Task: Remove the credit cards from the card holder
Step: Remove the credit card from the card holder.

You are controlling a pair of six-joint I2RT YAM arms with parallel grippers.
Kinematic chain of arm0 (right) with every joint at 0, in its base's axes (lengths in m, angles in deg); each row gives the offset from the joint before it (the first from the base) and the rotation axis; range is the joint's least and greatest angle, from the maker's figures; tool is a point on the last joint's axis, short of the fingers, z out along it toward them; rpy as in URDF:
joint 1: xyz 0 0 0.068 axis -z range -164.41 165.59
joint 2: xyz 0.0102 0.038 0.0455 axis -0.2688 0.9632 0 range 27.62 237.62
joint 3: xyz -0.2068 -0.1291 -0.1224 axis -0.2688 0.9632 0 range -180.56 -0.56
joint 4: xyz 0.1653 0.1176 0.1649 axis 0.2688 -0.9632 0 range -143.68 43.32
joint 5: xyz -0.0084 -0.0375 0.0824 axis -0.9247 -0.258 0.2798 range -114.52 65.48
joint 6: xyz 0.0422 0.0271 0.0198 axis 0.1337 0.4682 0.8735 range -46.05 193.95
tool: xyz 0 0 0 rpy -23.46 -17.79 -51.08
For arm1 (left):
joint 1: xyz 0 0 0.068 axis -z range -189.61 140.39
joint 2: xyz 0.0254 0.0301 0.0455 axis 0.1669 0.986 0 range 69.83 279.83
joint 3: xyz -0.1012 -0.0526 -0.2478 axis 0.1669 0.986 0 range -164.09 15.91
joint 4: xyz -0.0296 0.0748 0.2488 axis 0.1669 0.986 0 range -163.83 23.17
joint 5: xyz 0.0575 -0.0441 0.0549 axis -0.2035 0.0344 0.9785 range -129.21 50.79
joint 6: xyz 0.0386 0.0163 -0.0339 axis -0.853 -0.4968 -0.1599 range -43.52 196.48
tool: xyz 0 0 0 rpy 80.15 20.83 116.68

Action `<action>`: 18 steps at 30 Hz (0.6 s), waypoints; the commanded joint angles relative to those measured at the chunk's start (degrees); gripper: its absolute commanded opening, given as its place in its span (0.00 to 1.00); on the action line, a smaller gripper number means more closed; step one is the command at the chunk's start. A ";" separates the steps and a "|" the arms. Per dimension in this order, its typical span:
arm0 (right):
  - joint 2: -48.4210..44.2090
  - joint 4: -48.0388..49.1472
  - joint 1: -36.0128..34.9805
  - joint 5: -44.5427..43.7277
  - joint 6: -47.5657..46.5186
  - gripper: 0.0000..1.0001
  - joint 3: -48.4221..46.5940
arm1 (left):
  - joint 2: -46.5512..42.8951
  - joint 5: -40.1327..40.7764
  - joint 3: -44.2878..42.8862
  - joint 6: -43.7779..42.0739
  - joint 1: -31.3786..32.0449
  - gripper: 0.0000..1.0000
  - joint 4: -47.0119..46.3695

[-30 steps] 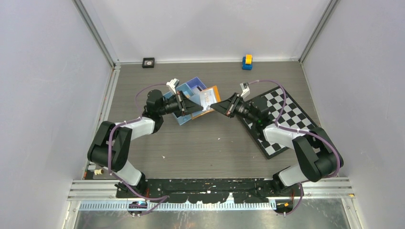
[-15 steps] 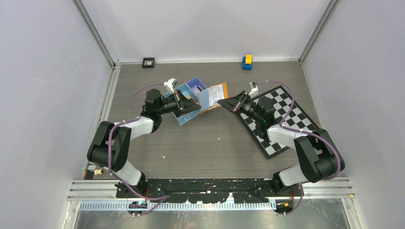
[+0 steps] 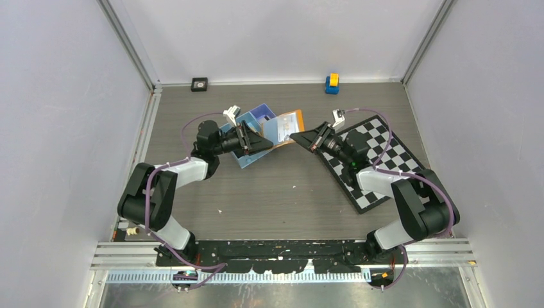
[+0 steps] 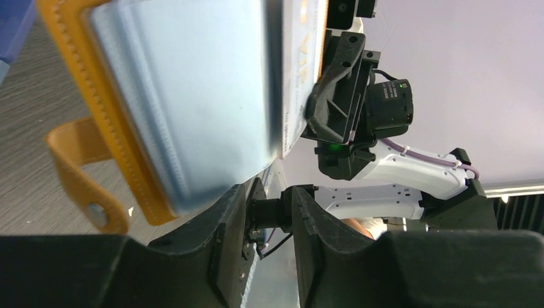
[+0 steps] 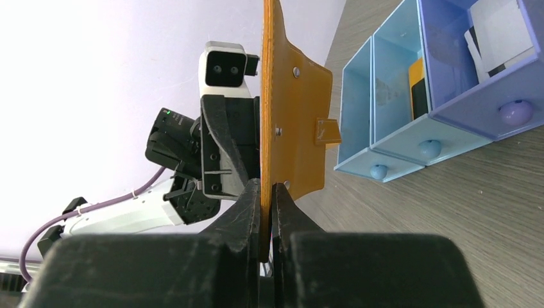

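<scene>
Your right claw (image 5: pixel 266 192) is pinched shut on one edge of the card holder (image 5: pixel 292 122), which is orange and leather-look with a pale grey-blue inner face. Its long axis runs straight out from those tips toward your left claw (image 4: pixel 269 212). That claw's jaws stand parted and empty, with the holder just beyond them.

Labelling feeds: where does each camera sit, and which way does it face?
Top external: above, behind the bases, looking down at the table; left arm and right arm show whole.
Left wrist: mounted behind the left tool, facing the card holder and right arm.
Right wrist: behind the right tool, which pinches the card holder; faces left arm and blue tray.
Shared: all see the card holder.
</scene>
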 commanded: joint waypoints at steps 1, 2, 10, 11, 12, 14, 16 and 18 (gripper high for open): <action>0.45 6.08 -1.52 1.13 0.90 0.04 -1.12 | -0.53 -0.95 -1.32 0.67 0.35 0.34 -5.30; 0.44 5.85 -1.78 1.06 0.63 0.04 -1.18 | -0.38 -1.11 -1.27 1.18 0.47 0.34 -6.47; 0.95 4.73 -4.14 0.86 -0.73 0.03 -2.25 | 0.60 -1.39 -1.35 2.23 0.62 0.32 -8.26; 0.96 4.45 -4.35 0.88 -0.85 0.03 -2.35 | 0.56 -1.36 -1.35 2.32 0.62 0.33 -8.24; 0.99 4.09 -4.59 0.86 -1.10 0.03 -2.46 | 0.60 -1.36 -1.27 2.27 0.62 0.33 -8.34; 1.08 3.62 -5.07 0.72 -1.51 0.03 -2.66 | 0.58 -1.36 -1.26 2.31 0.62 0.33 -8.38; 1.36 3.65 -5.43 0.75 -1.59 0.03 -2.87 | 0.76 -1.43 -1.34 2.47 0.62 0.28 -8.67; 1.60 3.65 -5.62 0.77 -1.67 0.03 -3.01 | 1.05 -1.66 -1.26 3.14 0.57 0.13 -10.15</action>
